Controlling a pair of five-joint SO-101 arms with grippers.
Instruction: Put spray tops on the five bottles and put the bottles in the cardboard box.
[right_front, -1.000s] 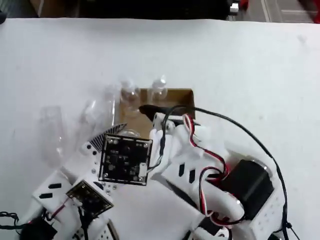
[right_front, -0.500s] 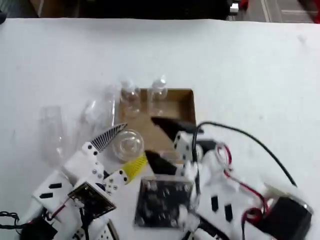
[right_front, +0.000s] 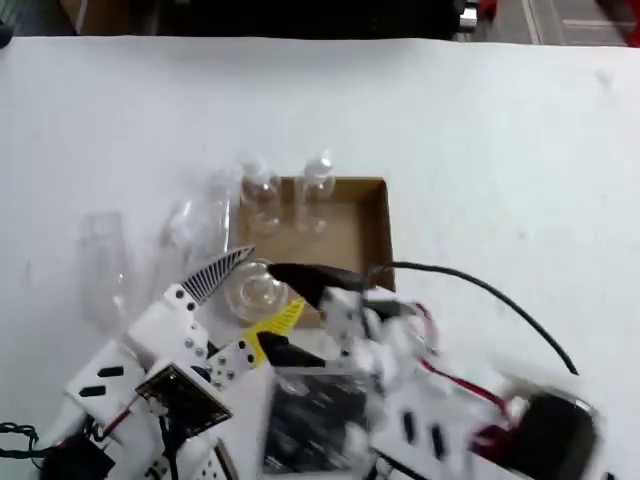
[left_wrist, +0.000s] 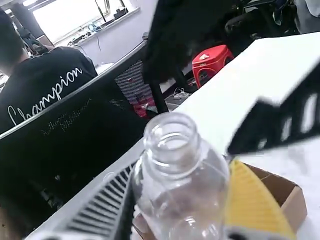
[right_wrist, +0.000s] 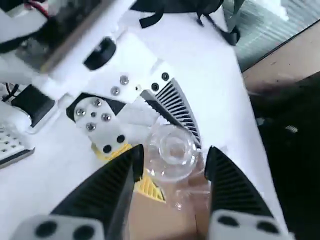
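My left gripper (right_front: 268, 282) is shut on a clear, uncapped bottle (right_front: 250, 288), upright at the near left corner of the cardboard box (right_front: 372, 228). In the left wrist view the bottle's open neck (left_wrist: 172, 142) rises between the striped finger (left_wrist: 97, 212) and the yellow finger (left_wrist: 252, 200). My right gripper (right_front: 268, 306) is open beside it, and in the right wrist view its black fingers (right_wrist: 117, 182) flank the bottle (right_wrist: 172, 152) without touching it. Two more bottles, with their tops on, are in the box at its far edge.
Two clear bottles (right_front: 100, 258) (right_front: 195, 225) lie on the white table left of the box. A black cable (right_front: 480, 290) arcs over the table to the right arm. The far and right parts of the table (right_front: 500, 130) are bare.
The right arm has pulled back from over the box toward the table's near edge, uncovering the held bottle, then shifted left so its open fingers are beside it. The left arm held still.
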